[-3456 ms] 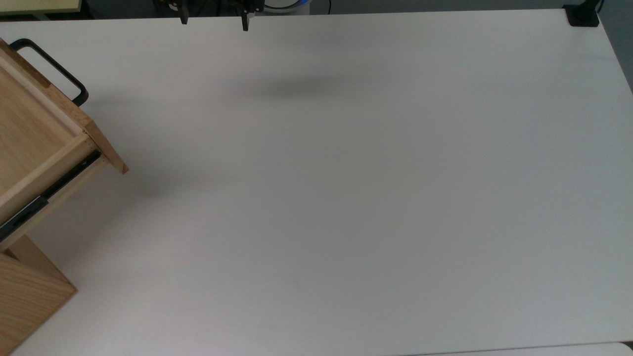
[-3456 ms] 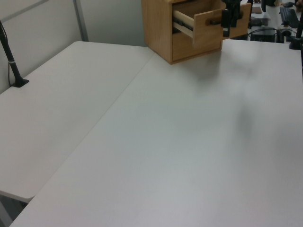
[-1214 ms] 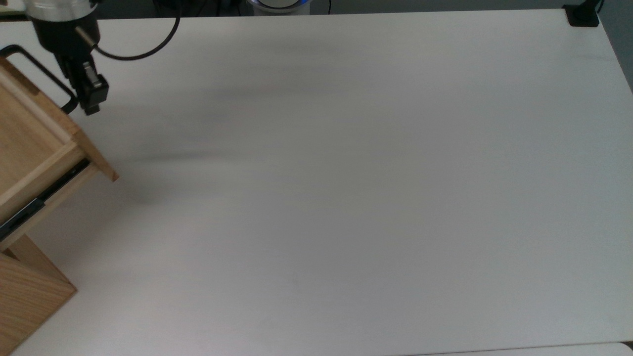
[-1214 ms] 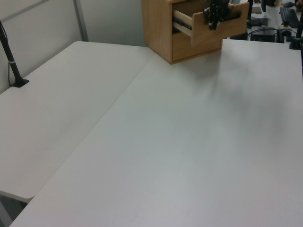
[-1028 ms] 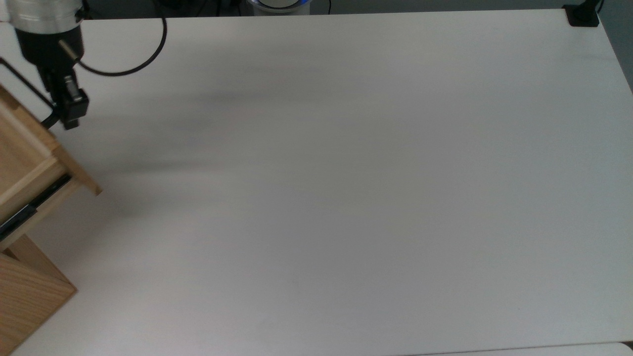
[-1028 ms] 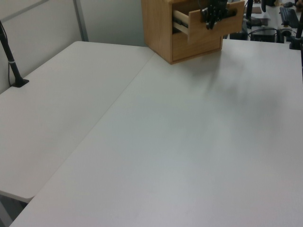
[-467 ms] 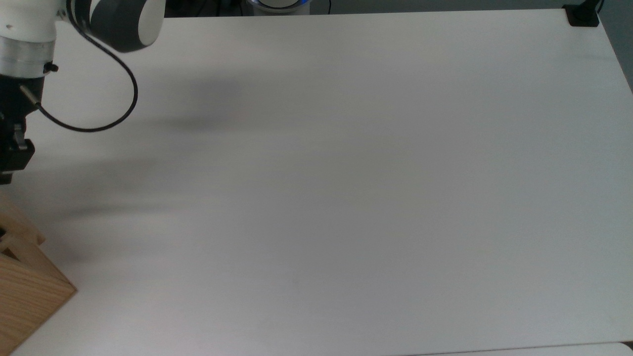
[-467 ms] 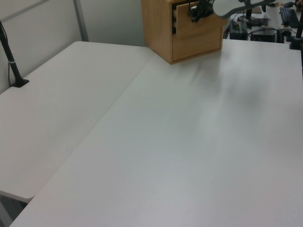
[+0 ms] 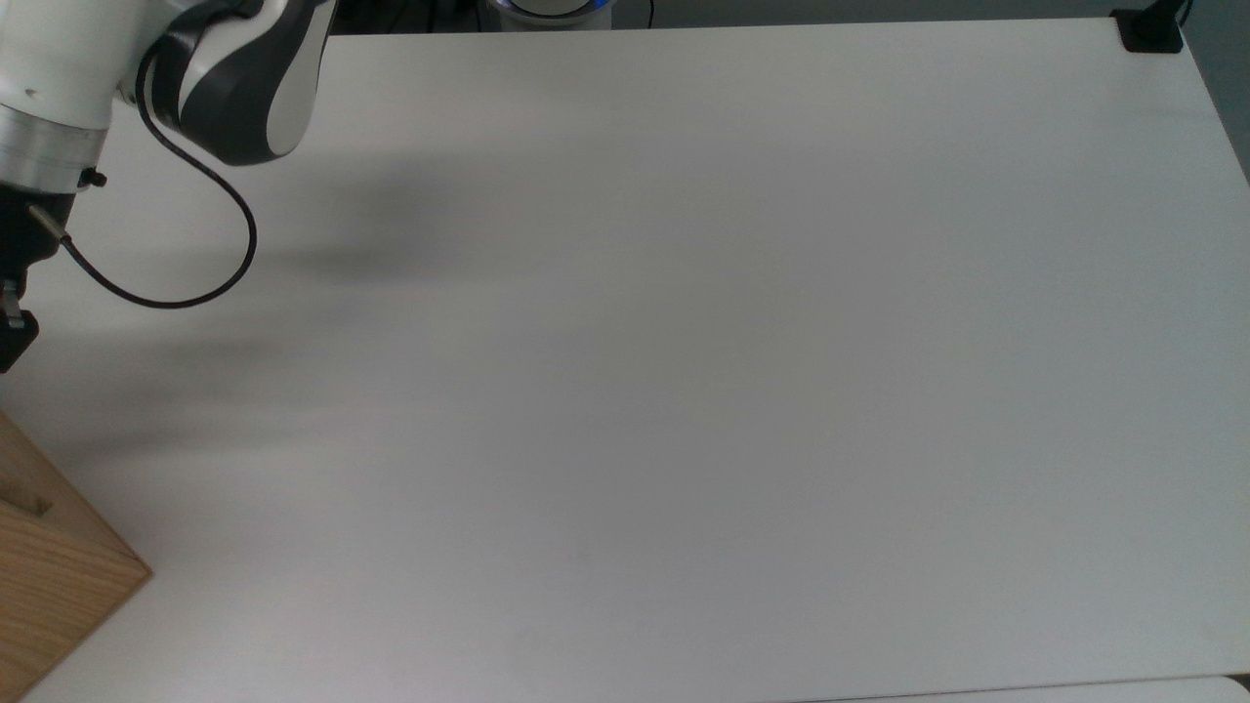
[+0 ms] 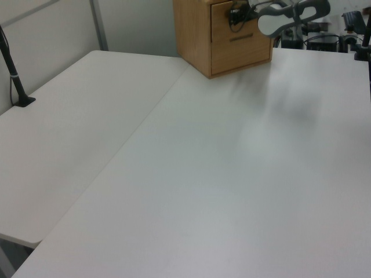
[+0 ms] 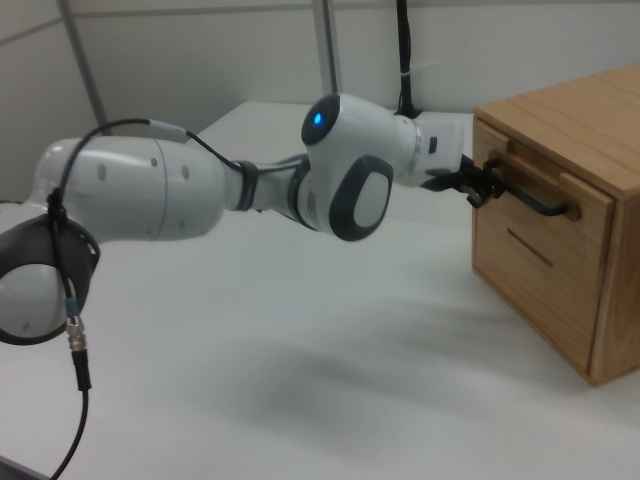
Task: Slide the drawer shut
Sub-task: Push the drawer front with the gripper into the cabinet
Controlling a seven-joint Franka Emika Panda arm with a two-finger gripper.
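Here, the gripper reaches level to the black bar handle; whether its fingers are apart or together cannot be told. Just beyond them, the drawer sits flush in the wooden cabinet, its front in line with the lower front. The cabinet stands on the white table.

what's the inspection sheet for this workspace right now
surface: white table, bare across the middle
job's things: drawer pushed in, front flush with the wooden cabinet
clutter: nothing seen
grippers: gripper at the drawer's black handle
cables: black cable looping from the arm's wrist
surroundings: black clamp at the table's far corner in the top view; grey partition wall
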